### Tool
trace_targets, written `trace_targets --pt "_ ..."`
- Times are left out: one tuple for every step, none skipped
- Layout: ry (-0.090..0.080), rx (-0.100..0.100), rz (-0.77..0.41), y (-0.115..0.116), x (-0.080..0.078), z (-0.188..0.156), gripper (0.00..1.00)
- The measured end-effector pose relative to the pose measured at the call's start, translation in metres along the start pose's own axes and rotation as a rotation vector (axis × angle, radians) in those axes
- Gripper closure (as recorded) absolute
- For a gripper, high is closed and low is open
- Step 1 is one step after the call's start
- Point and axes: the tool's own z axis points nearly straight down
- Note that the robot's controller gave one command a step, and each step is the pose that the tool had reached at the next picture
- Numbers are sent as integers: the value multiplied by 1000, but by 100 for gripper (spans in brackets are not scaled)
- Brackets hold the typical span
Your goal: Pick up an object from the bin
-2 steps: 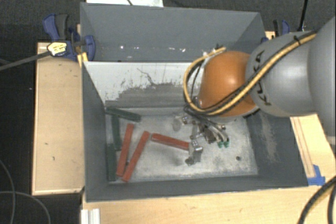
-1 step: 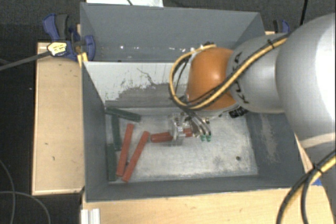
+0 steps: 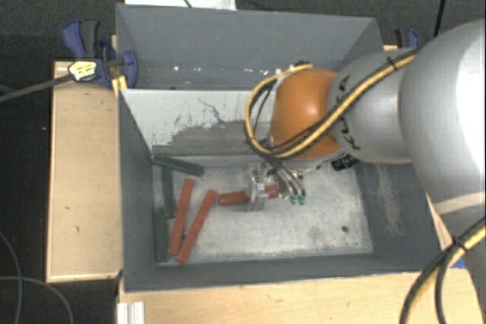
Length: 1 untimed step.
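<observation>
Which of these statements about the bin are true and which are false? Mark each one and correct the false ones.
1. The arm reaches into the bin from the right of the view. True.
2. A short red piece lies just left of the gripper. True.
3. The gripper hangs over the bin's far left corner. False: it is low over the middle of the floor.
4. Two long red sticks lie side by side on the left of the floor. True.
5. The dark green strips lie in the right half of the bin. False: they lie on the left, by the red sticks.
</observation>
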Motion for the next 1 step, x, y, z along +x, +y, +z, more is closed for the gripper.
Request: trace_targets --pt "1 1 21 -11 0 -135 100"
